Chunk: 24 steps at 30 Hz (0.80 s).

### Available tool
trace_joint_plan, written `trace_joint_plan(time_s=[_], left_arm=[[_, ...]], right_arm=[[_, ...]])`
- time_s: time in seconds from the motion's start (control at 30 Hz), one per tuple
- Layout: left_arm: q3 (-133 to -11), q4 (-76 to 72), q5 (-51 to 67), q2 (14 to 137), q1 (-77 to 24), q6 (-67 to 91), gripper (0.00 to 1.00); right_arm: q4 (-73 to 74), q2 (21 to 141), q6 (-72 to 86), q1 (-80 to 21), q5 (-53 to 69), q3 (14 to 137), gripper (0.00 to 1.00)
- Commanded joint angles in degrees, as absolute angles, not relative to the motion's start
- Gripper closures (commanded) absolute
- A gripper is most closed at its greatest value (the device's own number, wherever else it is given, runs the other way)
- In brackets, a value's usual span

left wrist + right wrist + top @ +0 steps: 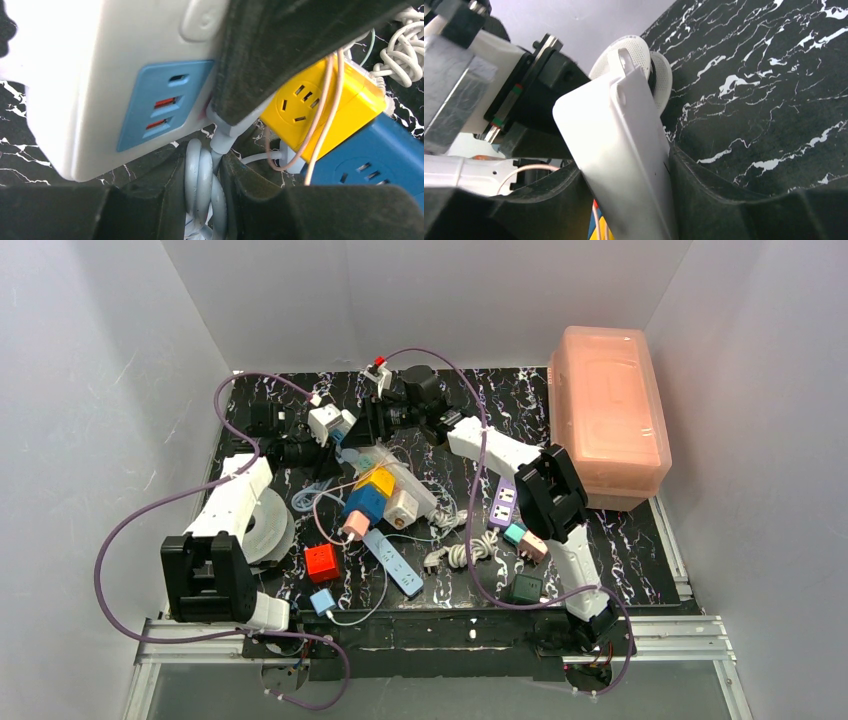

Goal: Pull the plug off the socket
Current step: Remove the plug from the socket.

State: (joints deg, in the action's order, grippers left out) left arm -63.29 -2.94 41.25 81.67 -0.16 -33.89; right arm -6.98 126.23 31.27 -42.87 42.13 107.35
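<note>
At the middle of the surface (pixel 640 540), find the socket (pixel 415 485) lying diagonal under a yellow cube (pixel 378 480) and a blue cube (pixel 366 503). Pinched at its far end by the right claw (pixel 626 162); note the left claw (pixel 200 167) nearly closed on a light-blue cord (pixel 196 187) beside a white block (pixel 100 75).

worktop (pixel 774 100): black marble-look sheet, white veins, smooth with a bit of sheen
socket (pixel 624 150): white plastic, smooth, fairly glossy, catches the light
yellow cube (pixel 320 105): hard plastic, shiny
blue cube (pixel 380 165): same sort of plastic, bit duller
light-blue cord (pixel 202 185): smooth rubbery jacket
pink bin (pixel 608 410): translucent plastic, kinda frosted
right gripper (pixel 626 165) jaws: matt black, slightly grainy
left arm shell (pixel 238 498): smooth white plastic, satin
frame rail (pixel 690 628): bare metal, brushed-looking silver
</note>
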Motion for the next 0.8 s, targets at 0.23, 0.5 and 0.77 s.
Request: trace_joint_plan(time_s=[0.23, 0.5, 0.77], left_arm=[[-65.56, -0.70, 49.83, 76.70, -1.30, -33.70, 1.00], [-64.95, -0.70, 50.67, 75.38, -1.37, -34.21, 1.00], [-66.63, 2.45, 54.74, 74.42, -1.60, -33.62, 1.00]], right_arm=[[-26.53, 129.52, 49.53, -42.90, 48.17, 109.32, 0.92], [-39.72, 132.68, 63.66, -42.32, 55.74, 108.99, 0.99], [-37.11, 132.27, 61.68, -41.57, 57.55, 106.23, 0.99]])
